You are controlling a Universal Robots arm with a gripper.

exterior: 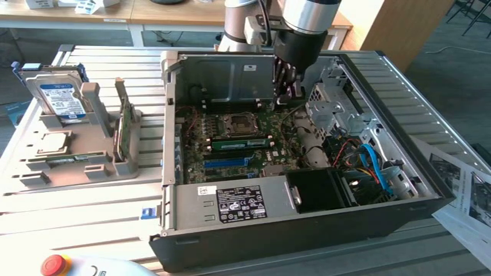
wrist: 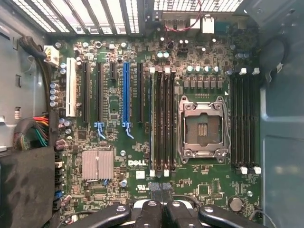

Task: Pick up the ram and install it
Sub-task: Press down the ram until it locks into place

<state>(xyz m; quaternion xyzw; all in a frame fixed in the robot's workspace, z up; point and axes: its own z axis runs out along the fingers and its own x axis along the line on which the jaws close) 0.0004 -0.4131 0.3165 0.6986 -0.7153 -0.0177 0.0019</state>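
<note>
A: Claw state?

B: The black two-fingered gripper (exterior: pixel 283 99) hangs over the far edge of the board inside the open black desktop computer case (exterior: pixel 307 236). In the wrist view its dark fingertips (wrist: pixel 155 190) press together with nothing between them. Closed and empty, by my reading.

A: And the ram?

B: The long, narrow green circuit-board stick (exterior: pixel 239 144) stands on its long edge in the green motherboard (exterior: pixel 286 150). It is between the square silver processor socket (exterior: pixel 234 122) and the long blue plastic slot (exterior: pixel 230 163). It sits level and parallel to that slot, so I judge it seated. The latches are too small to check.

A: Why is the claw up there?

B: Clearance, most likely. It is well apart from the stick and touches nothing on the board.

A: Anything outside the case?

B: On the exterior view's left, a grey plastic parts holder (exterior: pixel 100 167) sits on the grey slatted table (exterior: pixel 77 207). It props a taller, wider green card (exterior: pixel 123 129) and a hard drive with a blue label (exterior: pixel 61 98) upright, presumably so their top edges are open to a pinch from above.
</note>
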